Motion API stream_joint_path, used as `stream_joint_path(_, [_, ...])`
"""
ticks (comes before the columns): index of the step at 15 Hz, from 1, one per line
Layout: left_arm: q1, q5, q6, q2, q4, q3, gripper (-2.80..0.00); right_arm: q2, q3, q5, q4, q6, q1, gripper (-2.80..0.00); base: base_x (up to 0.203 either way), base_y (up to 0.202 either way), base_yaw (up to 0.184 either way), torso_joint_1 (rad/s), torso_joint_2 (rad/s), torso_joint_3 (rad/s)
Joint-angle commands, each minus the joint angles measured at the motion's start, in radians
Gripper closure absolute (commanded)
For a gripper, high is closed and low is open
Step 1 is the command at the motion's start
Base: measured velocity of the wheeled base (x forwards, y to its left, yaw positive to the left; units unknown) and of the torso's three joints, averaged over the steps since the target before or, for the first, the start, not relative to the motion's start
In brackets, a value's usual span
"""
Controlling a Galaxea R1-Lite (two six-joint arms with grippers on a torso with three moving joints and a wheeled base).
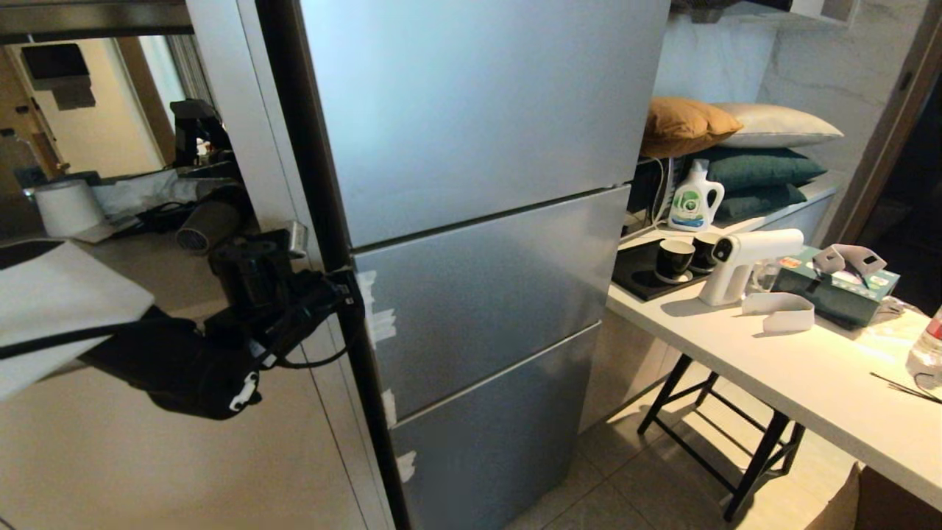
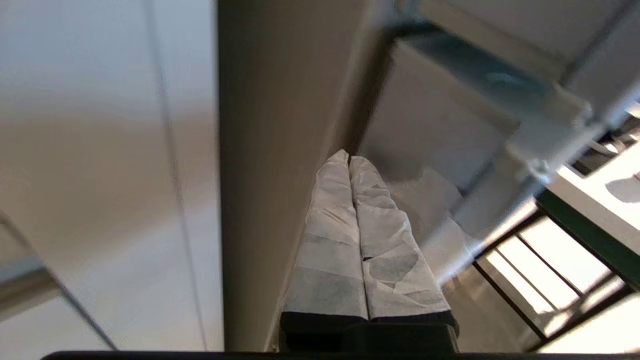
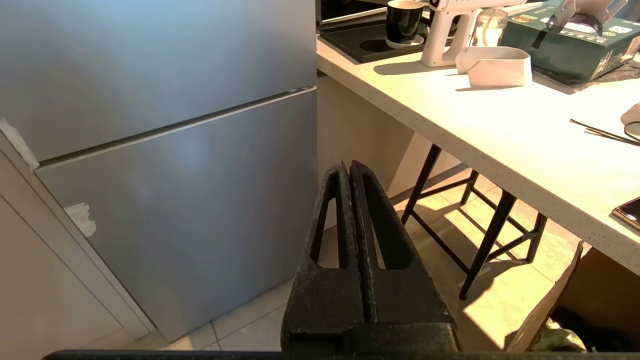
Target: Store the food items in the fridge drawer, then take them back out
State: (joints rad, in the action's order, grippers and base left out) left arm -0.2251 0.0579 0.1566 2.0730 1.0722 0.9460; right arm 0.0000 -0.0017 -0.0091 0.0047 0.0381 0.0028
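Silver-grey fridge (image 1: 478, 221) closed — left hand (image 2: 348, 159) pinched at its left edge.

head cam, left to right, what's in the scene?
White roll → left gripper → fridge → detergent bottle → white spray gun → green tissue box → water bottle.

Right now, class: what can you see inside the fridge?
Nothing inside shows: the fridge has every door shut. The shut left hand presses at its left edge; any drawer or food is hidden.
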Motion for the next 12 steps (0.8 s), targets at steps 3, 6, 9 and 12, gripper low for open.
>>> stream_joint_path(3, [-0.008,-0.038,0.001,0.002,0.006,-0.008,0.00,0.002,0.000,0.000,0.000,0.000,0.000,0.00,0.000,0.000,0.000,0.000,0.00,0.000])
stream_joint_path(6, [-0.027,-0.080,0.001,-0.002,0.006,-0.028,0.00,0.002,0.000,0.000,0.000,0.000,0.000,0.00,0.000,0.000,0.000,0.000,0.00,0.000])
stream_joint_path(9, [-0.053,-0.127,0.003,-0.005,0.006,-0.061,0.00,0.002,0.000,0.000,0.000,0.000,0.000,0.00,0.000,0.000,0.000,0.000,0.00,0.000])
stream_joint_path(12, [-0.093,-0.147,0.040,-0.010,0.006,-0.074,0.00,0.002,0.000,0.000,0.000,0.000,0.000,0.00,0.000,0.000,0.000,0.000,0.00,0.000])
